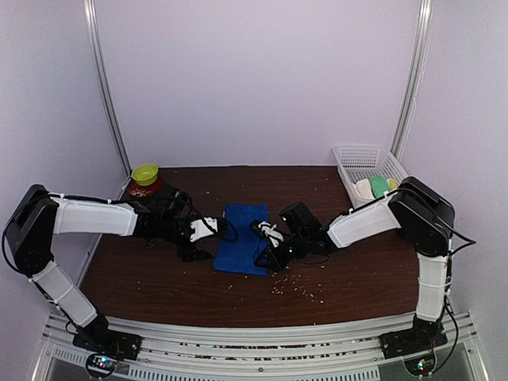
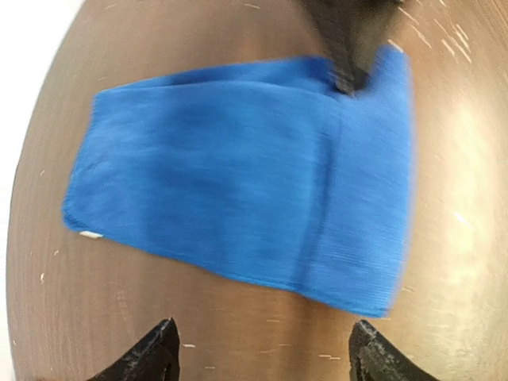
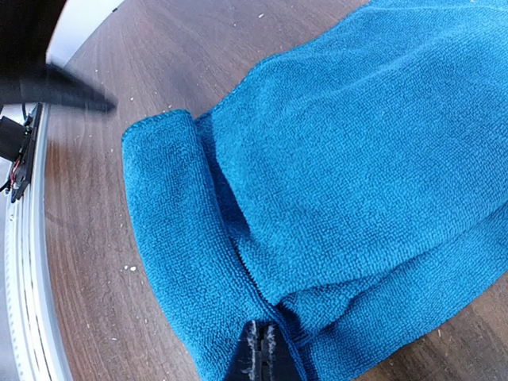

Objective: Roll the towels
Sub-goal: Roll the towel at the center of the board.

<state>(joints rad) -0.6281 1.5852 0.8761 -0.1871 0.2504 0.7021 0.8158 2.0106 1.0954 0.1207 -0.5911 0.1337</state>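
Table [image 1: 159, 278]: blue towel [image 1: 242, 238] lies at centre, long axis roughly 12-to-6 in the top view, partly doubled over. We have it flanked. Left gripper [image 1: 221, 232] sits at its 9 o'clock, just off the edge. Right gripper [image 1: 259, 230] is at 3 o'clock and on the cloth, so right is nearer. Left fingers [image 2: 159, 353] stand apart with nothing between them. Right fingertips [image 3: 258, 345] are together on the folded hem; we can't tell if cloth is caught.
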